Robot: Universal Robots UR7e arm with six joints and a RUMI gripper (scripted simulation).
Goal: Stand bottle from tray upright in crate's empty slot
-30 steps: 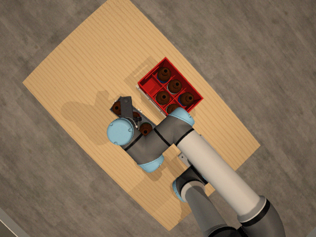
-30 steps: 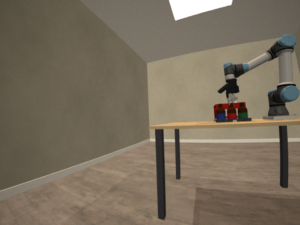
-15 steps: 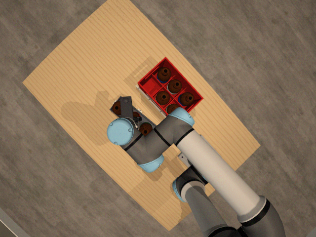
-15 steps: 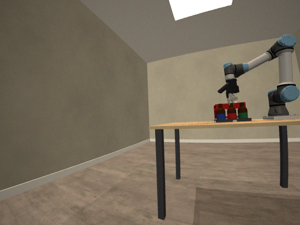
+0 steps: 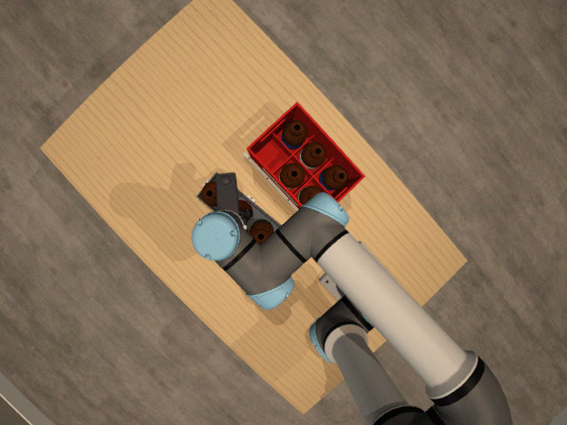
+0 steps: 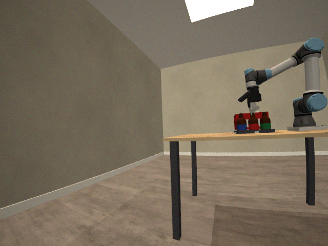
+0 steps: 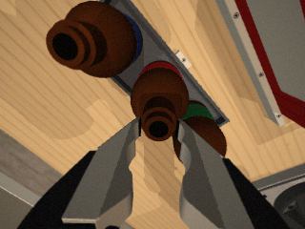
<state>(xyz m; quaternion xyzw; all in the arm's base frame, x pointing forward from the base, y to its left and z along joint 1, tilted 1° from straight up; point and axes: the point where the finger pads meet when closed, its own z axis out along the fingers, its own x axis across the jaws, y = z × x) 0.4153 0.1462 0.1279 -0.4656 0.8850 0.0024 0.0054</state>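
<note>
Fingers of my gripper [image 5: 245, 220] [image 6: 252, 112] [image 7: 158, 125] are clenched on the neck of the red-labelled bottle [image 5: 245, 209] [image 6: 253, 124] [image 7: 159, 93], one on each side, just below its mouth. I have that bottle grasped, and it stands upright in the dark tray [image 5: 268, 220] [image 6: 253, 131] [image 7: 157, 45], directly beneath the gripper.

To one side of the tips I see the blue-labelled bottle [image 5: 209, 194] [image 6: 241, 123] [image 7: 105, 43], upper left in my wrist view; on the opposite side, close behind the right-hand finger in that view, is the green-labelled bottle [image 5: 260, 231] [image 6: 265, 122] [image 7: 210, 135]. Both stand upright in the same tray, with the grasped one between them.

Off to the side of the gripper, apart from the tray, the red crate [image 5: 272, 127] [image 6: 236, 117] [image 7: 257, 52] sits on the wooden table [image 5: 159, 114] [image 6: 211, 136] [image 7: 48, 100]. From above I count five brown bottles in it, one partly covered by the arm [image 5: 389, 311] [image 6: 283, 66]. Its vacant slot [image 5: 271, 154] is the corner one on the side facing the tray.
</note>
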